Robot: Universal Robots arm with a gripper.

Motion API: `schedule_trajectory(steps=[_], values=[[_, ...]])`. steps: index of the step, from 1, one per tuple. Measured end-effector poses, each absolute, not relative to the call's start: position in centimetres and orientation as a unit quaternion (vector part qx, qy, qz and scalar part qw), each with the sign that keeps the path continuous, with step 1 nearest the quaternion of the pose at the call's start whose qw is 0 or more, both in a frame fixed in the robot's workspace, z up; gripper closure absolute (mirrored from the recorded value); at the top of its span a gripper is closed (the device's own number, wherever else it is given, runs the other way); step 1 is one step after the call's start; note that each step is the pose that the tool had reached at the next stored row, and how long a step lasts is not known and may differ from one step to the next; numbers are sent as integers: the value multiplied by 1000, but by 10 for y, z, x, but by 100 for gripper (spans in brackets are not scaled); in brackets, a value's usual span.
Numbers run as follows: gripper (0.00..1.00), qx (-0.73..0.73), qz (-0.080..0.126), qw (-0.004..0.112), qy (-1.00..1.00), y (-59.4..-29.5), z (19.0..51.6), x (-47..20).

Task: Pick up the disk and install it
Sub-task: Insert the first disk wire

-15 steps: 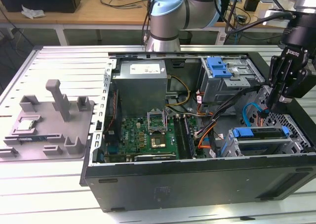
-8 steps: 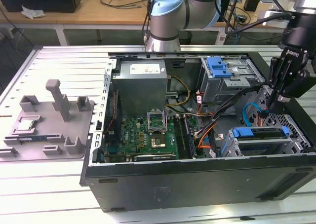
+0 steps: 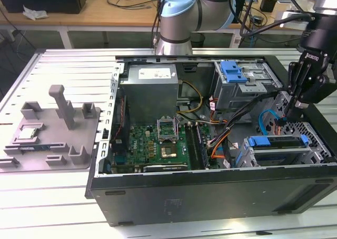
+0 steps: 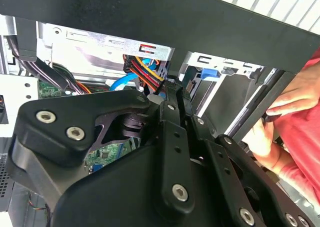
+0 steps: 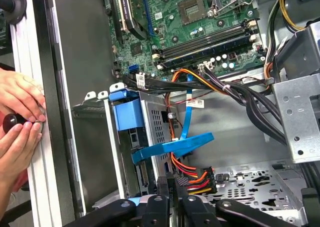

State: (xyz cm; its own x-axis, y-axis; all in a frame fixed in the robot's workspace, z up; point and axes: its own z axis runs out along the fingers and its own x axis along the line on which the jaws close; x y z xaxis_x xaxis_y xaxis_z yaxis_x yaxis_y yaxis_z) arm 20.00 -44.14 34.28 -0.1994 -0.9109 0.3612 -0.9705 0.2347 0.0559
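My pincer (image 3: pixel 287 115), drawn narrow, hangs inside the open computer case (image 3: pixel 210 197), near the disk (image 3: pixel 284 142) seated in its cage.

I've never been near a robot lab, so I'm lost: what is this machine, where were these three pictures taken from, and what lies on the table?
The grey-and-blue machine is a robot arm; its black gripper is the grasping part. The exterior view comes from a camera off the arm, overlooking the table. Both wrist views come from cameras riding on the arm, peering into the open computer case from close by. The gripper hangs inside the case, near a bundle of coloured cables. The disk, in its blue frame, appears to sit in a metal cage beside it. A grey fixture tray lies next to the case, on the exterior view's left. A person's hands rest at the case's edge.
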Motion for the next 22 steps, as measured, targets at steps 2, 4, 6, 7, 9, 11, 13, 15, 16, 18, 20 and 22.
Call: schedule_trajectory(steps=[2,4,6,7,9,11,13,15,16,18,20,22], values=[[84,612,92,161,-769,-441,343,200],[84,612,91,161,-769,-441,343,200],[84,613,89,153,-770,-441,346,198],[84,613,89,151,-771,-441,347,197],[84,613,88,148,-771,-442,349,195],[84,613,86,146,-772,-444,351,194],[84,614,84,143,-772,-446,352,193],[84,614,81,140,-772,-449,352,192],[84,615,77,137,-773,-452,352,191],[84,616,73,132,-773,-456,353,190],[84,617,70,129,-773,-459,353,190],[84,619,65,124,-773,-465,354,189]])
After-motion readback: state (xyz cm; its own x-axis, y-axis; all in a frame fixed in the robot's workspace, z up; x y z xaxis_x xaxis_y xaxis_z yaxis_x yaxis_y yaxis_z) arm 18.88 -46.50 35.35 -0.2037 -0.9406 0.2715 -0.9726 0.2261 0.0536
